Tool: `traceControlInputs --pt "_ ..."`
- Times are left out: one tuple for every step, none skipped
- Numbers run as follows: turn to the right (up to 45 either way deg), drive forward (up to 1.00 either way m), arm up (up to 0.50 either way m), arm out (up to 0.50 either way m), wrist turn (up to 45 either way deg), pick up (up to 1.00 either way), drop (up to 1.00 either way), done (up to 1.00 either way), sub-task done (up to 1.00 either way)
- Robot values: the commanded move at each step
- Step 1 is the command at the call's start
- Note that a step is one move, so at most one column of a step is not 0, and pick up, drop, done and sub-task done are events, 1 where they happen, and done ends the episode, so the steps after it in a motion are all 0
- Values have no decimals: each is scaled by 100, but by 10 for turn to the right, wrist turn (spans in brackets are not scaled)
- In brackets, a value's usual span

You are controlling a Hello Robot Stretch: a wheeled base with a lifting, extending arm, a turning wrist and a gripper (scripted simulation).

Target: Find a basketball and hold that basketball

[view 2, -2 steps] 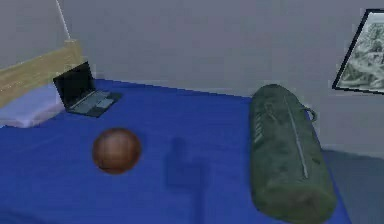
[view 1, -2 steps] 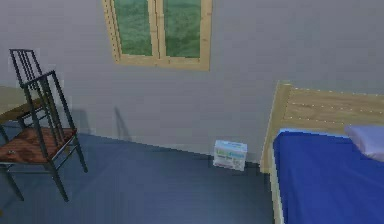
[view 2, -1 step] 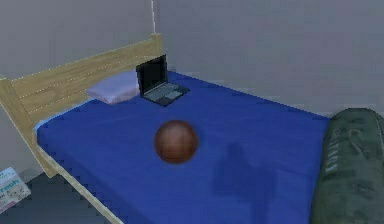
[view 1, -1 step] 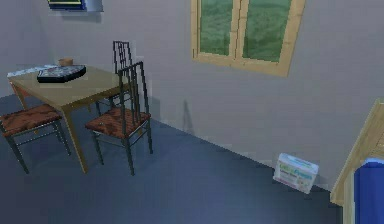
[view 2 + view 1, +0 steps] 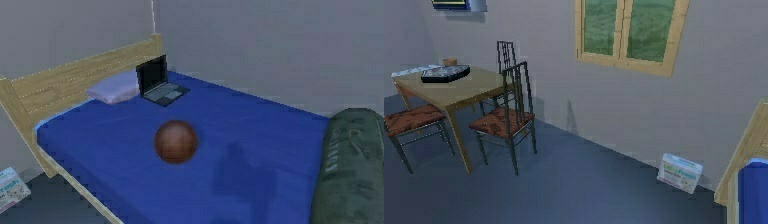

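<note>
I cannot tell whether the dark, mottled, rounded bulk [image 5: 358, 168] is the robot's.

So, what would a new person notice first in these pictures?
First comes the round reddish-brown ball lying in the middle of the blue bed, with an open laptop near the headboard. In the forward view, a wooden table with chairs stands left of a window.

grey wall [image 5: 544, 50] | window [image 5: 629, 32] | wooden table [image 5: 469, 92] | chair [image 5: 502, 122] | blue bed [image 5: 270, 120] | dark floor [image 5: 574, 180]
</note>
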Motion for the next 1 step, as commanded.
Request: traceControlInputs --pt "0 0 30 0 0 0 0 0 0"
